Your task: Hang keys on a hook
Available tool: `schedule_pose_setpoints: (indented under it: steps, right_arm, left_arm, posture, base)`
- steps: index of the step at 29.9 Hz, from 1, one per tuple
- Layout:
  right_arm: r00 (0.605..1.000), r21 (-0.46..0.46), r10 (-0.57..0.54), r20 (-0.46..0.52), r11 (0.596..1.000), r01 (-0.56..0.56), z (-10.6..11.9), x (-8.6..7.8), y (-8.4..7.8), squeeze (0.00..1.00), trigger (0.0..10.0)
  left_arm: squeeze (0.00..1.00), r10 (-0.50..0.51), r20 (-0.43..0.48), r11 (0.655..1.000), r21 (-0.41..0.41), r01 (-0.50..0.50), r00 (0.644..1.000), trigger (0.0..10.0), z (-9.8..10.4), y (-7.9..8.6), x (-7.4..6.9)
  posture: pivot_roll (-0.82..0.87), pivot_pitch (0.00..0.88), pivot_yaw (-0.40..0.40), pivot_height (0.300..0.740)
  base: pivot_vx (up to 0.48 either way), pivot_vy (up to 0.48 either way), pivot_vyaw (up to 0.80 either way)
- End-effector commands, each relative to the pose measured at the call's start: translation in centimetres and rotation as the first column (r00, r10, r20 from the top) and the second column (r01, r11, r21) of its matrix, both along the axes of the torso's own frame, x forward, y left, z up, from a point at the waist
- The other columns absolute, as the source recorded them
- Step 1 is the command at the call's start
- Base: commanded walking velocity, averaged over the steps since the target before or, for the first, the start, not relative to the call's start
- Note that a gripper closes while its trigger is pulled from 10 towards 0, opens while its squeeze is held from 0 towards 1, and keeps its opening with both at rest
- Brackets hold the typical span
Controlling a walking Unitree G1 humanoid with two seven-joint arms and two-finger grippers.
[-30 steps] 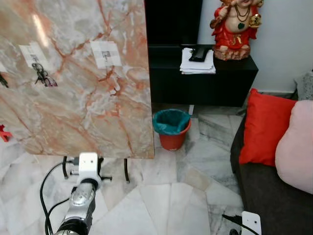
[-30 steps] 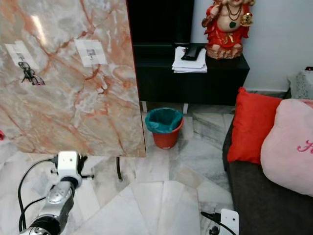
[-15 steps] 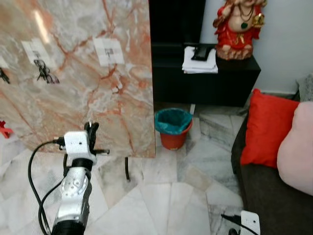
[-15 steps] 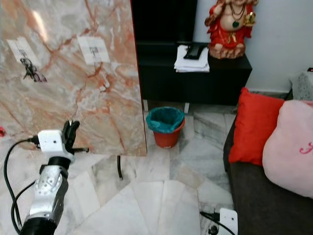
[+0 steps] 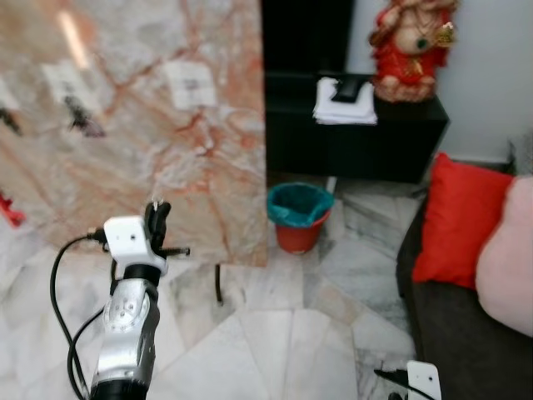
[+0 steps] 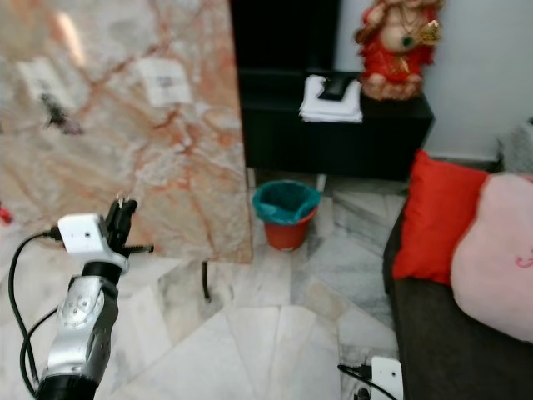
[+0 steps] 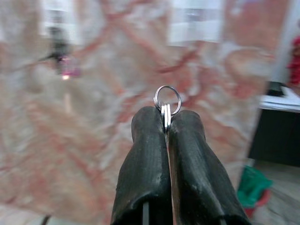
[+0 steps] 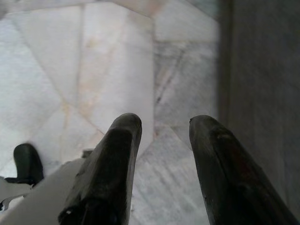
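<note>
Marble flooring (image 5: pixel 275 333) spreads before a tilted pink marble panel (image 5: pixel 166 150) carrying white hook patches (image 5: pixel 190 83); a dark key bunch (image 5: pixel 83 115) hangs on one. Raised before the panel, the left gripper (image 7: pixel 166 123) has its jaws closed on a silver key ring (image 7: pixel 167 100). Low near the sofa (image 5: pixel 466 333), the right gripper (image 8: pixel 161 123) hangs, jaws apart.

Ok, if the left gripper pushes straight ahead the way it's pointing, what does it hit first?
Probably the marble board: the left gripper, shut on the key ring, points at bare marble between the hooks. Depth unclear.
</note>
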State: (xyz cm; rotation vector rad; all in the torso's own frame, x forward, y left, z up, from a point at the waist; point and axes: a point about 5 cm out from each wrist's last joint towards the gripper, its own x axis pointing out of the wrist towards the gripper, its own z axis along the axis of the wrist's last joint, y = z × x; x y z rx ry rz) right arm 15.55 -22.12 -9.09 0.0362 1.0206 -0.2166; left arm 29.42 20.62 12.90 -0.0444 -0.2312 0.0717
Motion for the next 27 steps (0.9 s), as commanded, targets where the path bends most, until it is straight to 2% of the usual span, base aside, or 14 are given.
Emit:
schedule_pose_setpoints:
  steps: [1,3,17,27]
  right_arm:
    - [1.000,0.007,-0.005,-0.005,1.000,0.005,0.0,0.1,0.2,0.00,10.0]
    - [1.000,0.000,0.007,-0.028,1.000,-0.007,-0.1,-0.1,0.2,0.00,10.0]
    - [0.999,0.015,0.023,-0.034,1.000,-0.023,-0.2,-0.1,0.7,0.00,10.0]
    - [0.999,0.018,0.024,-0.039,1.000,-0.023,-0.3,-0.4,0.4,0.00,10.0]
  left_arm:
    - [0.00,0.008,0.007,1.000,-0.014,-0.008,1.000,10.0,0.6,0.4,0.1]
    - [0.00,0.006,0.004,0.999,-0.044,-0.006,1.000,10.0,0.7,0.5,0.3]
    - [0.00,-0.023,0.013,0.998,-0.058,0.024,1.000,10.0,1.6,0.0,0.8]
    - [0.00,-0.035,0.014,0.997,-0.062,0.036,0.999,10.0,1.8,-0.3,0.9]
  posture:
    - [-0.15,0.000,0.015,0.740]
    - [-0.15,0.000,0.015,0.740]
    - [-0.15,0.000,0.018,0.740]
    - [-0.15,0.000,0.018,0.740]
  base:
    - [0.247,0.000,0.00]
    - [0.253,0.000,0.00]
    - [0.307,0.000,0.00]
    - [0.340,0.000,0.00]
